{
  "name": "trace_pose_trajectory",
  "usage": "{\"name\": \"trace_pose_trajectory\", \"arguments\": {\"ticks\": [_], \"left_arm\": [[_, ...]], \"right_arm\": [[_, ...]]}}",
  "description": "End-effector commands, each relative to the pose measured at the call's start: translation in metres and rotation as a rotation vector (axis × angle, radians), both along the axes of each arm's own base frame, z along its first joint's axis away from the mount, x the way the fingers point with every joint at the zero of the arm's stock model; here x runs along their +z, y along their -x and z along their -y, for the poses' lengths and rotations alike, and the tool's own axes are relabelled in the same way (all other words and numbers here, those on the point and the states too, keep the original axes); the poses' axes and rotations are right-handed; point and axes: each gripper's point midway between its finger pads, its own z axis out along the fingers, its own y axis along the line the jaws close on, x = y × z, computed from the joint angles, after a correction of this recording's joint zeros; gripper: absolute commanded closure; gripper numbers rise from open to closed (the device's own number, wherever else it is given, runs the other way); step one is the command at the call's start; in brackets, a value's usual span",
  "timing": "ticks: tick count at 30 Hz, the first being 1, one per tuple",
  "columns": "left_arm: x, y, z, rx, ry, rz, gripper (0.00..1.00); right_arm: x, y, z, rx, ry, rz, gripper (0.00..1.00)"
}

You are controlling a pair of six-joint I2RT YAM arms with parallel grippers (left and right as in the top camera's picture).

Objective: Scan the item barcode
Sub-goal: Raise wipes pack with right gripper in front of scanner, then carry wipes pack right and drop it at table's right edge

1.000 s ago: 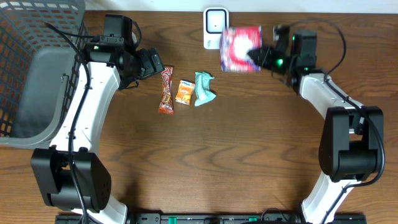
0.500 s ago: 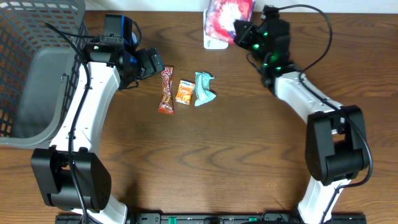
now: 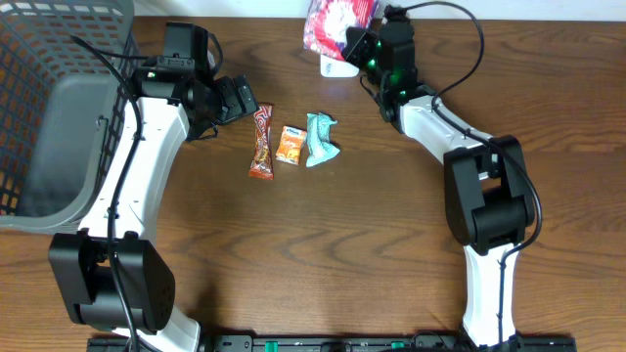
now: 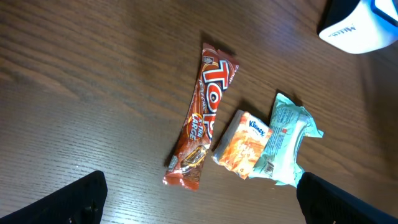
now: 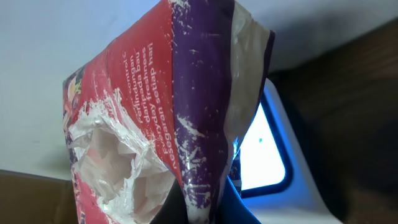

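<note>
Right claw (image 3: 360,46) is pressed together on the seam of the red-and-purple packet (image 3: 335,18). The packet is held up at the far edge of the table (image 3: 342,235), directly over the white scanner (image 3: 338,66). From the right wrist camera, the crinkled film is seen pinched low down, with the scanner's lit window just behind and beside it. No barcode can be made out on the faces shown, so which side carries it cannot be told.

Left claw (image 3: 238,99) is spread wide and empty. It is held above the candy bar (image 4: 202,118), the orange tissue pack (image 4: 242,143) and the teal packet (image 4: 286,140), which lie side by side, well apart from the scanner.

Step in hand, as judged: the packet is being presented to the scanner window.
- The printed face should be turned flat toward the window.
- The packet should be held steady, near the window but not touching.
- If no read is given, it should be rotated slowly.
- The pinch is on thin film only, so a slip is possible and quick swings are best avoided.
</note>
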Motion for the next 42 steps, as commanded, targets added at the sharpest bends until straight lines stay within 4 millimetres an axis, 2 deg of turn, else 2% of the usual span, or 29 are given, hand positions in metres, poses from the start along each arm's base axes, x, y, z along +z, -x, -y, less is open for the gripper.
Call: {"name": "trace_pose_trajectory", "arguments": {"ticks": [1,6,10,13,16,19,22,26,31,36,39,42], "left_arm": [[0.001,-0.002,0.000,-0.004,-0.001,0.005,0.02],[0.001,-0.002,0.000,-0.005,-0.001,0.005,0.02],[0.001,-0.002,0.000,-0.004,-0.001,0.005,0.02],[0.001,-0.002,0.000,-0.004,-0.001,0.005,0.02],[0.001,-0.002,0.000,-0.004,-0.001,0.005,0.02],[0.001,-0.002,0.000,-0.005,-0.001,0.005,0.02],[0.001,-0.002,0.000,-0.004,-0.001,0.005,0.02],[0.001,-0.002,0.000,-0.005,-0.001,0.005,0.02],[0.001,-0.002,0.000,-0.004,-0.001,0.005,0.02],[0.001,-0.002,0.000,-0.005,-0.001,0.005,0.02],[0.001,-0.002,0.000,-0.004,-0.001,0.005,0.02],[0.001,-0.002,0.000,-0.005,-0.001,0.005,0.02]], "right_arm": [[0.049,-0.011,0.000,-0.001,0.002,0.107,0.99],[0.047,-0.011,0.007,0.007,0.016,0.058,0.99],[0.062,-0.010,0.034,-0.020,0.055,0.051,0.99],[0.078,-0.004,0.077,-0.066,0.120,0.015,0.99],[0.082,0.011,0.129,-0.129,0.205,-0.071,0.99],[0.075,0.033,0.197,-0.267,0.269,-0.206,0.99],[0.061,0.066,0.276,-0.435,0.335,-0.362,0.99],[0.041,0.099,0.343,-0.463,0.467,-0.491,0.99],[0.010,0.135,0.402,-0.498,0.564,-0.655,0.99],[-0.003,0.161,0.454,-0.564,0.704,-0.757,0.99],[0.001,0.174,0.475,-0.606,0.807,-0.801,0.99],[0.004,0.179,0.481,-0.606,0.866,-0.823,0.99]]}}
